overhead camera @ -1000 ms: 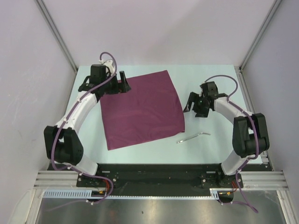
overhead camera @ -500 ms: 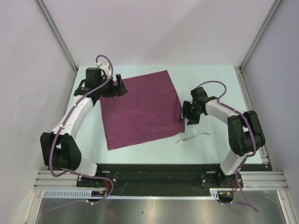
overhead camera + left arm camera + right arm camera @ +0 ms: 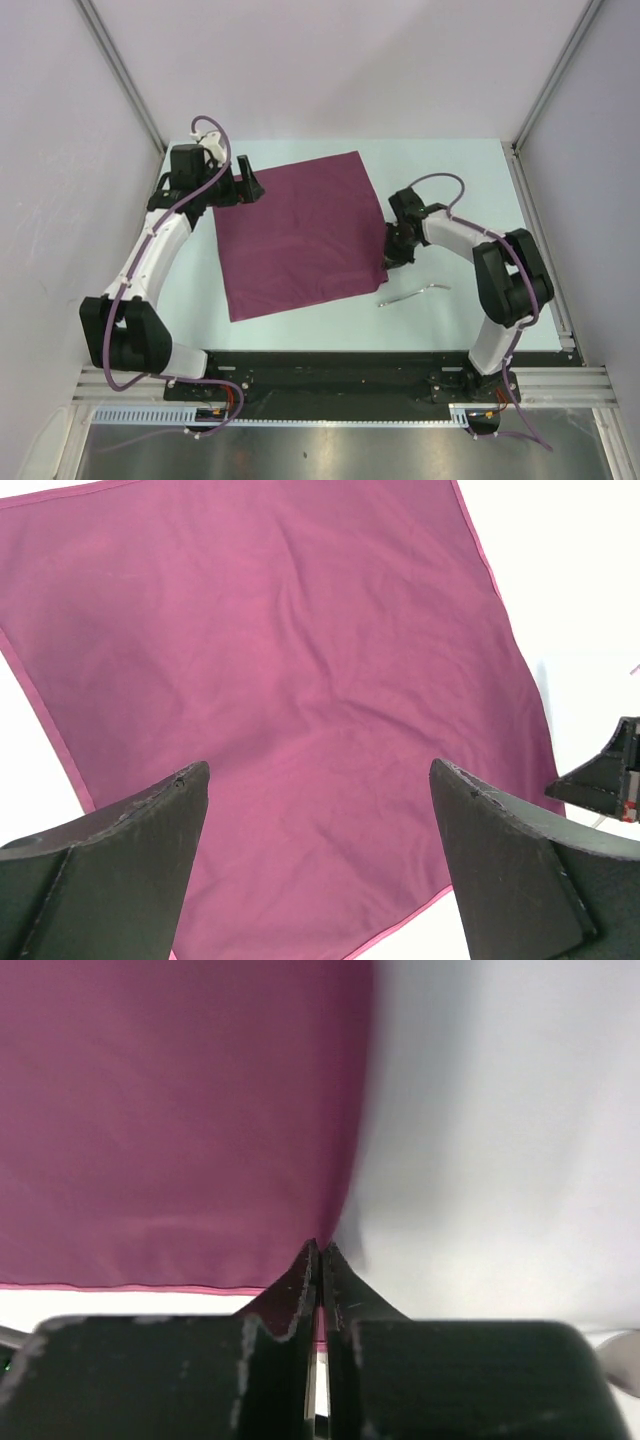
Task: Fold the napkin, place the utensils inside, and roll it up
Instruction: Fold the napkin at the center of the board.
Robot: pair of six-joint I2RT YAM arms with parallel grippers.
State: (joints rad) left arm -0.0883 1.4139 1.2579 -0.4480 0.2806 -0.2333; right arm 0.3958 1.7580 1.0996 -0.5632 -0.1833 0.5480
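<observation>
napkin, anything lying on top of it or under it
Nothing lies on the napkin; the utensil rests on the table beside it. The right gripper is shut on its corner. Underneath is covered.

A robotics lab: white panel walls, aluminium frame rails.

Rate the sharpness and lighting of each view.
Top view: sharp, evenly lit, hardly any shadow. Left wrist view: napkin crisp, creases visible, table beside it washed out to white. Right wrist view: napkin's edge soft and blurred, grey shadow on the table beside it, right gripper in focus.
</observation>
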